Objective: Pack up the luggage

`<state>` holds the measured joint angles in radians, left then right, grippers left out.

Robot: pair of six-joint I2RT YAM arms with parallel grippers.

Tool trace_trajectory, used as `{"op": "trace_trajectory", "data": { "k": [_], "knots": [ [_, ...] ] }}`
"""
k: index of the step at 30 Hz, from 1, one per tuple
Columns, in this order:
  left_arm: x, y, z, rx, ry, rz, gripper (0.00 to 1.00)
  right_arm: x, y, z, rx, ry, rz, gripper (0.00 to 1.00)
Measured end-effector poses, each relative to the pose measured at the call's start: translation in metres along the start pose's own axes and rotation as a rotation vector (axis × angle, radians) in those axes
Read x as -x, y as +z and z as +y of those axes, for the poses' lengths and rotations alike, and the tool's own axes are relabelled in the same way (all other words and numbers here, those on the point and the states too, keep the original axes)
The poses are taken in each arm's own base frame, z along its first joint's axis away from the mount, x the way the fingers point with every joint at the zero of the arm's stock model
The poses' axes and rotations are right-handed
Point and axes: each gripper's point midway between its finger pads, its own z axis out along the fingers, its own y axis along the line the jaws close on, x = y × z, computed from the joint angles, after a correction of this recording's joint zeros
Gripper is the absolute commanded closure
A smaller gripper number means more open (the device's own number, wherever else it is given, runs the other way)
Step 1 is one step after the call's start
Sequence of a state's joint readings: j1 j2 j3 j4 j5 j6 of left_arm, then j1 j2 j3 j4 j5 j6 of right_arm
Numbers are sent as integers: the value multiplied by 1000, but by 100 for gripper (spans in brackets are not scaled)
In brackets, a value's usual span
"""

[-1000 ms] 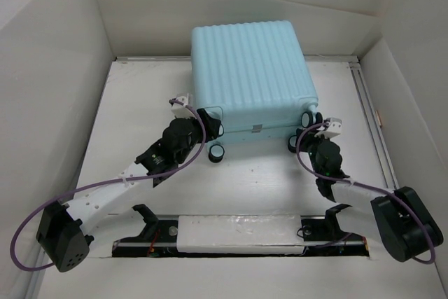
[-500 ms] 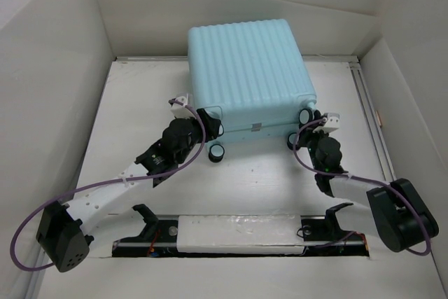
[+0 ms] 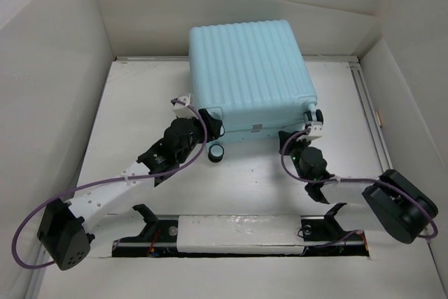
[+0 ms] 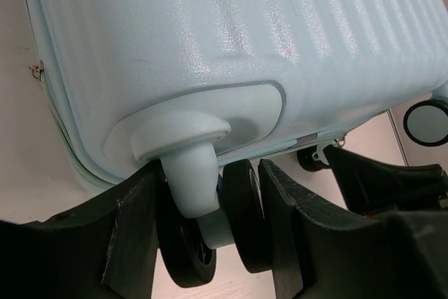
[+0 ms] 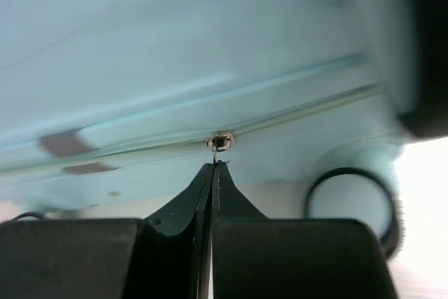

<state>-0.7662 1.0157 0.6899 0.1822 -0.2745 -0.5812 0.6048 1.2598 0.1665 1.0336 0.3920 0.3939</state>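
Luggage (image 3: 248,75): pale-blue ribbed hard-shell case, shut, lying flat at far-mid of tabletop (image 3: 140,103), wheel end twd the arms.
Left gripper (image 4: 210,236): at case's near-left corner. Jaws clamped either side of a caster (image 4: 192,194), insides touching its black wheels.
Right gripper (image 5: 213,167): up against wheel-end face, nr right corner. Jaws fully together, tips right under zip pull (image 5: 220,142) on the seam. Can't tell if pull's actually pinched.
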Motion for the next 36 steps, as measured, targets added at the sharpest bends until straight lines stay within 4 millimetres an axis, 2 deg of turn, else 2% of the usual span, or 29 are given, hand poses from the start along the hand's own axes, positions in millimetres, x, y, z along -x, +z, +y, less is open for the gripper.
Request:
{"op": "trace_trajectory", "data": {
  "k": [5, 9, 11, 16, 18, 21, 29, 36],
  "knots": [
    [-2, 2, -3, -5, 8, 18, 100, -19, -12, 54, 75, 31, 19, 100],
    [-6, 3, -10, -36, 0, 47, 100, -35, -15, 90, 101, 45, 31, 100],
    [-10, 3, -15, -62, -17, 65, 100, -46, -14, 118, 132, 52, 40, 100],
    [-20, 0, -35, -136, -69, 115, 100, -80, -15, 206, 264, 81, 68, 100],
    [-23, -3, -41, -154, -90, 128, 100, -88, -16, 227, 288, 103, 60, 100],
    [-26, -7, -46, -167, -107, 145, 100, -97, -15, 233, 280, 138, 38, 100],
    [-29, -11, -52, -157, -109, 137, 100, -104, -2, 247, 231, 261, -29, 100],
    [-41, -16, -66, -83, -27, 138, 100, -102, -11, 248, 143, 353, -75, 100]
  ]
}}
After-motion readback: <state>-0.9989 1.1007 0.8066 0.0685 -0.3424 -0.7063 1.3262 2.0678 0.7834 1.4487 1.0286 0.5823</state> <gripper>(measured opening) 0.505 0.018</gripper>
